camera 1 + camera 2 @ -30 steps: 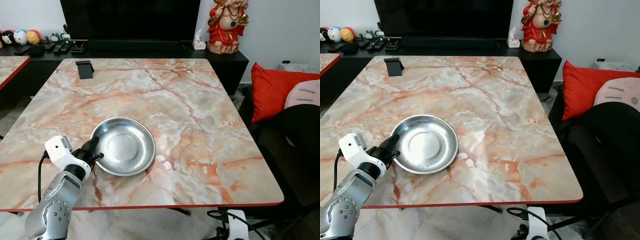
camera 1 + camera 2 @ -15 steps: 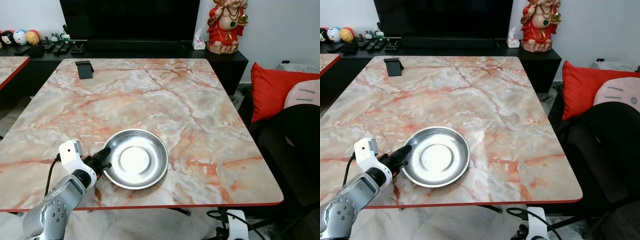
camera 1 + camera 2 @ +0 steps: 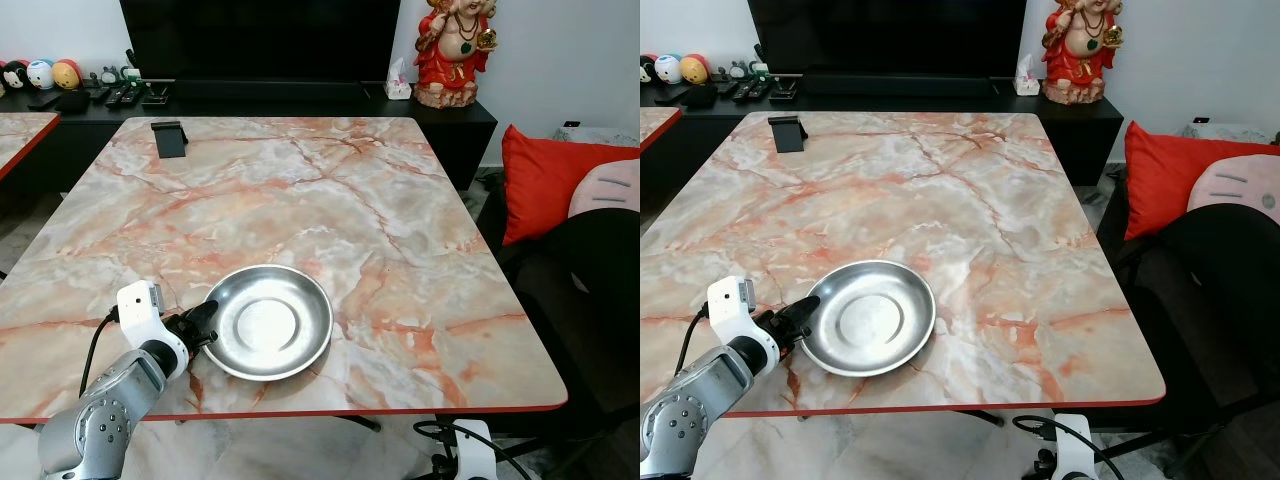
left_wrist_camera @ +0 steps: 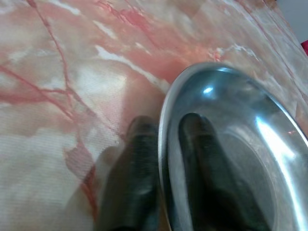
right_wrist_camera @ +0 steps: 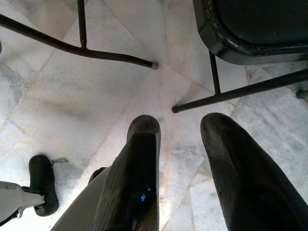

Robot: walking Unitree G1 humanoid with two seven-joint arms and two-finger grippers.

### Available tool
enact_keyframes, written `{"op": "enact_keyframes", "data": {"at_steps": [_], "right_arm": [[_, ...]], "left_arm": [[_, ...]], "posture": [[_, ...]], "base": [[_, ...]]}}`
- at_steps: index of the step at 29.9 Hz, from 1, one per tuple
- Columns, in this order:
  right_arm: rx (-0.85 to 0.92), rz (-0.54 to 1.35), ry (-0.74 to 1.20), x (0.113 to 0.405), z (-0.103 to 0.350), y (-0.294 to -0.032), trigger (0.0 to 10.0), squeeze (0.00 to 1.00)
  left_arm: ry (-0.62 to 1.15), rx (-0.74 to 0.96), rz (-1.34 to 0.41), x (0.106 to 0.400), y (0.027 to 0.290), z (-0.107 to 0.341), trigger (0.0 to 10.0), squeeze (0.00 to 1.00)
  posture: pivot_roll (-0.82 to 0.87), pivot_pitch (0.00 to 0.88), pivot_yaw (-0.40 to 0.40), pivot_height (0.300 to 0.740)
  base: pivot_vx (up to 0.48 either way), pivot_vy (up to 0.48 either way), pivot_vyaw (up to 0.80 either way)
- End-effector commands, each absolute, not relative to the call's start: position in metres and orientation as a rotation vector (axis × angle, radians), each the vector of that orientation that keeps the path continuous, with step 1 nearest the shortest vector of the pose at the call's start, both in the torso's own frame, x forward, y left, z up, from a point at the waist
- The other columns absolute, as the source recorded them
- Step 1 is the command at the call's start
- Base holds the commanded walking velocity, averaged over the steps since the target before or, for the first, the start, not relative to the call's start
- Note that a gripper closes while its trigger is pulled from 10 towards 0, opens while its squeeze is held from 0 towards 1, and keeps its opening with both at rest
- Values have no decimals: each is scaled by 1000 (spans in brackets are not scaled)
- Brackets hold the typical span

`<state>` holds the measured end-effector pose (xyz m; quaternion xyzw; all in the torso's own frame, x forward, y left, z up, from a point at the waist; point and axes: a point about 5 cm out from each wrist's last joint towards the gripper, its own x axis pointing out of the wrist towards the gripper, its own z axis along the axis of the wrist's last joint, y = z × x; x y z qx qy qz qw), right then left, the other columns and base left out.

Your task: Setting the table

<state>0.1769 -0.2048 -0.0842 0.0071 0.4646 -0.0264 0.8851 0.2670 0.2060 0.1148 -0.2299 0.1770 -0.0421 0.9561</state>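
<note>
While the left gripper (image 3: 205, 322) straddles the near-left rim of the steel plate (image 3: 268, 321), one finger (image 4: 192, 144) inside the dish and one outside, the plate lies on the marble table (image 3: 300, 200) near its front edge. A black phone stand (image 3: 169, 138) sits at the far-left corner. The right gripper (image 5: 180, 139) hangs idle over the floor, fingers apart.

Head views: bright, even room light; sharp across my marble table (image 3: 330, 200).
Glare: soft white patch in the steel plate (image 3: 268, 322) just past my left gripper (image 3: 207, 322).
Left wrist: my fingers (image 4: 137, 187) blurred and dark; rim highlights ahead of them.
Right wrist: my right gripper (image 5: 185, 139) soft-focus over the pale, well-lit floor (image 5: 72, 96); thin chair legs beyond.
</note>
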Motion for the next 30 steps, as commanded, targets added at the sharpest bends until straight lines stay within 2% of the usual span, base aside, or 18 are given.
{"op": "enact_keyframes", "data": {"at_steps": [1,3,4,5,13,15,21,27,30], "right_arm": [[6,-58,974,177,-84,-208,10000,0],[6,-58,973,177,-84,-208,10000,0],[6,-58,973,177,-84,-208,10000,0],[6,-58,973,177,-83,-208,10000,0],[9,-56,972,178,-83,-207,10000,0],[11,-57,971,178,-83,-207,10000,0],[14,-63,963,178,-83,-207,10000,0],[15,-73,954,178,-83,-207,10000,0],[16,-83,950,178,-83,-208,10000,0]], "left_arm": [[339,-428,-100,269,204,124,10000,1000],[338,-422,-100,270,204,124,10000,1000],[333,-419,-100,270,204,126,10000,118],[326,-414,-97,270,204,127,10000,0],[266,-315,-92,273,208,140,10000,0],[171,-165,-68,277,214,151,10000,0],[-34,-76,0,278,219,167,10000,0],[-77,97,82,271,222,153,10000,0],[-180,221,82,264,216,150,10000,0]], "posture": [[8,0,-30,718],[8,0,-31,718],[9,0,-32,718],[9,0,-32,718],[13,0,-33,718],[15,0,-32,718],[13,0,-30,718],[4,0,-29,718],[8,0,-31,718]], "base": [[0,0,0],[0,0,0],[0,0,0],[0,0,0],[0,0,0],[0,0,0],[0,0,0],[0,0,0],[0,0,0]]}}
